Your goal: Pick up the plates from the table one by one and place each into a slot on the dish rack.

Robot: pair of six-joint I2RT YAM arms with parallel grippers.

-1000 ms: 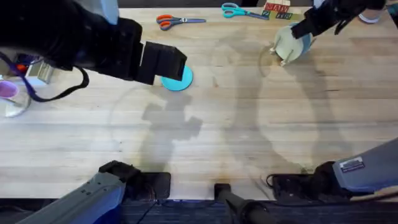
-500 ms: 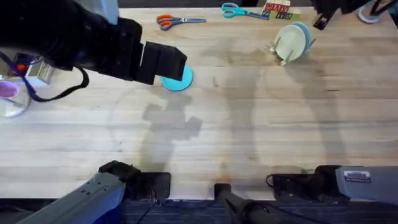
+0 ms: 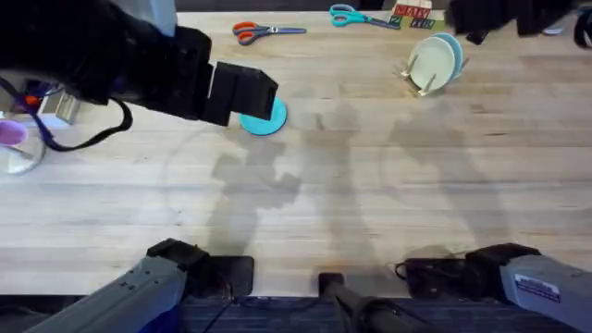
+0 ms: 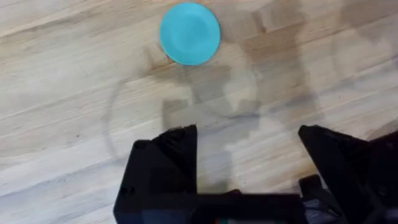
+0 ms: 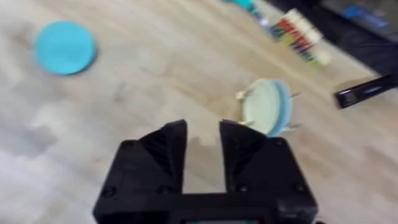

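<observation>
This looks like a robotics lab bench rather than a home kitchen. A broad wood-plank table (image 3: 370, 185) has two robot arm bases bolted along its near edge, with cabling beside them. Along the far edge lie loose test props: orange-handled scissors (image 3: 264, 31), teal-handled scissors (image 3: 356, 16), and lettered blocks (image 3: 412, 14).

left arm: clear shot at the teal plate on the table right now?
Probably yes. The teal plate lies flat on bare table just ahead of the open left hand, with nothing between them. Lying flat may make the edge hard to pinch.
</observation>
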